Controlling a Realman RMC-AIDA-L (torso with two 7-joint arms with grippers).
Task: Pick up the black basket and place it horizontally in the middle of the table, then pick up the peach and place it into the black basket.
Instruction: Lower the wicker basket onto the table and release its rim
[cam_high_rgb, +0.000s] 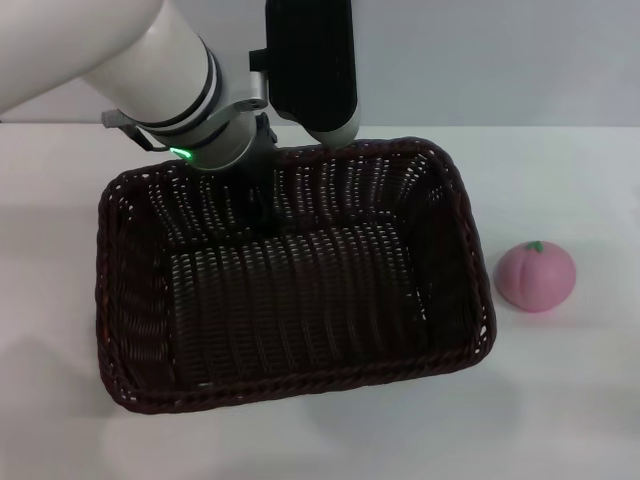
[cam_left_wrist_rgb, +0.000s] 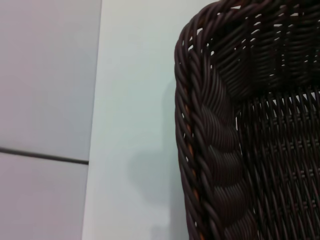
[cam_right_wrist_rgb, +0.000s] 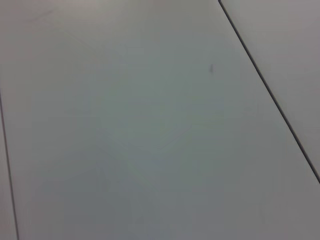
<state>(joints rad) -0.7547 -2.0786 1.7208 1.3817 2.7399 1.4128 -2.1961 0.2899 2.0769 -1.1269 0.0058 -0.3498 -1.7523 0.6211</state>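
The basket (cam_high_rgb: 290, 290) sits tipped on the white desk (cam_high_rgb: 560, 400), its far side raised, long side running left to right and roughly in the middle, with the left arm reaching down over its far rim; the left gripper (cam_high_rgb: 262, 205) appears to be at or just inside that far wall, but its fingers are lost against the dark weave, so I cannot tell whether they are spread or pinching the rim. The left wrist view shows only a braided corner of the basket (cam_left_wrist_rgb: 220, 150) and bare desk beside it, none of the fingers. The peach (cam_high_rgb: 536, 276) rests on the desk just beside the basket's right end, apart from it, green stem spot up. The right gripper is not in the head view, and its wrist camera shows only plain pale surface. Judging by how things lie, the basket placement looks nearly finished, and the step in hand is settling and letting go. To do that well, the basket should rest flat on its base before release, with no corner tipped; the near rim looks slightly skewed to the desk edge, so a small squaring turn may help. The fingers should part fully and lift straight up, since the openwork weave could snag a fingertip and drag the basket. A sideways retreat to the right risks nudging the peach, which would roll easily.
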